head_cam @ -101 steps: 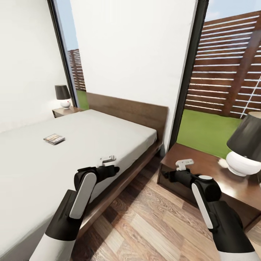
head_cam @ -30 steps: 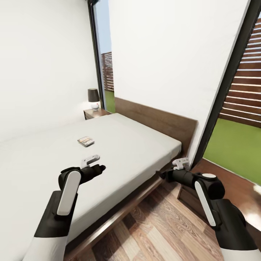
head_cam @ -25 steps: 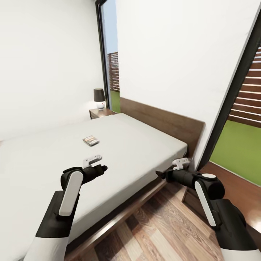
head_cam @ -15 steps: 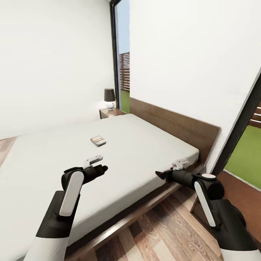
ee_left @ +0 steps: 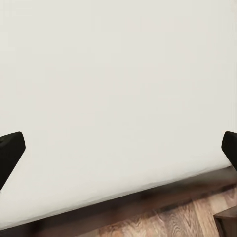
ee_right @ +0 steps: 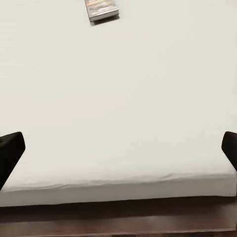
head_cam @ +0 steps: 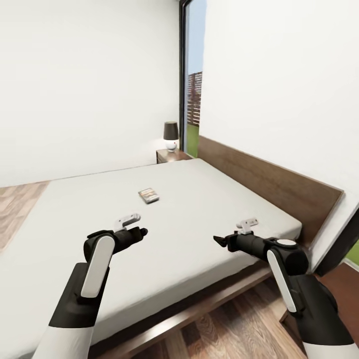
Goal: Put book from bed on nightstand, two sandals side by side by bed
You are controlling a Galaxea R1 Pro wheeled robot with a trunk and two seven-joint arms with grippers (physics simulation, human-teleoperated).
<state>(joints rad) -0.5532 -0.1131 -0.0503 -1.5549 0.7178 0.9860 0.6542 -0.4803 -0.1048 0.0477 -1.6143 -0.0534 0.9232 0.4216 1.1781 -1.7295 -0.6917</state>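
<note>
- Left pincer hangs over the near part of the bed. In the left wrist view its two fingertips sit at opposite edges of the frame, so the jaws stand wide apart with nothing between them.
- Right pincer also hangs above the mattress, close to the near edge. Its fingertips are likewise spread wide in the right wrist view; nothing held.
- Bed frame and the wood-plank floor lie just below the right arm.
- The book lies flat on the mattress, beyond both pincers and roughly between their lines of reach, well apart from either. It is also at the far edge of the right wrist view. Book step: not yet done.
- The nightstand stands past the far corner of the bed, beside the headboard, carrying a lamp. Its top looks free of the book.
- Window behind the nightstand shows fence and grass.
- Sandals: none sighted from here; status of that step cannot be judged.
- Estimate: task at its start. Remaining: grasp the book, carry it to a nightstand, then locate and pair the sandals beside the bed.
</note>
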